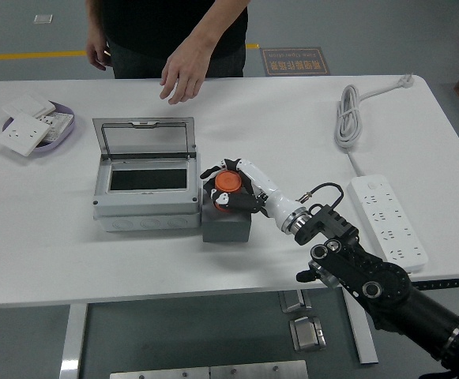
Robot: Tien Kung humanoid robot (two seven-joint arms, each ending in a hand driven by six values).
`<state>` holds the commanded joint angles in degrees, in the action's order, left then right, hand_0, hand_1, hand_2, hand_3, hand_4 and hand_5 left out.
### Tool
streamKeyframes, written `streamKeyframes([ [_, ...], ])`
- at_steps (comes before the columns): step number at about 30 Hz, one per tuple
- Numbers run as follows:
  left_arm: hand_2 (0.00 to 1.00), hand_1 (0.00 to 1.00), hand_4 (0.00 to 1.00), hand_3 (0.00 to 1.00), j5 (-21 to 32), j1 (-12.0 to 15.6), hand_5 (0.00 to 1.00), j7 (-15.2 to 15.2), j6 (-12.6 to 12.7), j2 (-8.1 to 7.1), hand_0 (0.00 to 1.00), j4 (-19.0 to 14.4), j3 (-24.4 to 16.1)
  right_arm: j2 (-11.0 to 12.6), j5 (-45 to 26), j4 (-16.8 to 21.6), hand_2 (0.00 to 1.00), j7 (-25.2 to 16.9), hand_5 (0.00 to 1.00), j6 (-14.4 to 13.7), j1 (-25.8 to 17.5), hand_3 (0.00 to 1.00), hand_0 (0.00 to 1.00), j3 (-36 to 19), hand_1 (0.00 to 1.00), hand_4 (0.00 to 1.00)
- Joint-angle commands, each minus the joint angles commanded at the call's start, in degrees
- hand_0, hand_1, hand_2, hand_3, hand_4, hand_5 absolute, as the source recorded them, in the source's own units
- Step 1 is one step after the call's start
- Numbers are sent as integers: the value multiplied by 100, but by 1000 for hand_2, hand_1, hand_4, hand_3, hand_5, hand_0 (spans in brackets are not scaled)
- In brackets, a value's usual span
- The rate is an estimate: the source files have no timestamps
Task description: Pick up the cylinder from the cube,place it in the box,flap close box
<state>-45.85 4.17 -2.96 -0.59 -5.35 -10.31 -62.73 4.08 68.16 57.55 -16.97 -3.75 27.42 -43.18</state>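
Observation:
An orange cylinder [229,185] is held in my right hand [227,188], whose white and black fingers wrap around it just above the dark grey cube [227,223]. Whether the cylinder still touches the cube's top cannot be told. Left of the cube stands the grey box [145,193] with its clear lid [144,140] raised upright at the back, and the dark inside is open to view. My right arm comes in from the lower right corner. My left arm is out of view.
A person stands at the far edge, one hand [181,77] reaching out over the table above the box. A purple dish [65,131] with white switch plates sits far left. A coiled cable [349,115] and a white power strip [389,218] lie on the right.

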Motion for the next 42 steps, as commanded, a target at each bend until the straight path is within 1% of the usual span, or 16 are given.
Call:
streamKeyframes([
  [3,854,852,2,951,-4,0,2,2,0,2,923,0,-6,-4,-37,10,458,4,2,-24,-4,493,584,2,541,147],
  [4,854,852,2,951,-7,1,2,1,1,3,923,0,-8,-5,-49,14,425,5,2,-28,-5,421,500,2,492,2],
  [9,854,852,2,951,-14,13,2,-1,3,8,923,0,-24,6,-91,79,425,-9,2,-56,-3,421,500,-16,492,2],
  [10,854,852,2,951,-15,16,2,-1,4,9,923,0,-28,13,-97,103,428,-11,2,-62,4,361,428,-23,454,2],
  [12,854,852,2,951,-18,23,2,-3,4,14,923,0,-34,33,-116,169,428,-9,2,-79,26,361,428,-35,454,2],
  [15,854,852,2,951,-17,34,2,-6,4,22,923,0,-42,71,-92,338,428,47,2,-144,82,361,428,-18,454,2],
  [16,854,852,2,951,-19,40,2,-7,4,25,923,0,-49,82,-70,415,431,76,2,-170,109,342,406,4,439,2],
  [18,854,852,2,951,-21,49,2,-9,3,28,923,0,-60,92,-6,551,431,135,2,-215,170,342,406,64,439,2],
  [21,854,852,2,951,-26,62,2,-14,0,26,923,0,-72,52,139,681,431,248,2,-290,308,342,406,222,439,2],
  [24,854,852,2,951,-44,78,2,-23,-1,18,923,0,-99,-71,409,708,429,387,2,-366,508,330,394,469,437,2],
  [30,854,852,2,951,-84,109,2,-47,3,3,923,0,-154,-408,1067,625,421,713,2,-357,823,322,387,892,430,2],
  [33,854,852,2,951,-97,118,2,-54,3,-2,923,0,-173,-408,1445,583,421,864,2,-381,992,322,387,1021,430,2],
  [34,854,852,2,951,-101,120,2,-56,2,-5,923,0,-178,-408,1601,565,417,926,2,-391,1076,312,376,1066,416,2],
  [39,854,852,2,951,-131,113,2,-62,0,-26,923,0,-213,-408,2188,470,417,1094,2,-434,1386,312,376,1215,416,2],
  [42,854,852,2,951,-141,107,2,-59,-2,-36,923,0,-227,-408,2363,410,421,1164,2,-440,1513,317,367,1274,418,2],
])
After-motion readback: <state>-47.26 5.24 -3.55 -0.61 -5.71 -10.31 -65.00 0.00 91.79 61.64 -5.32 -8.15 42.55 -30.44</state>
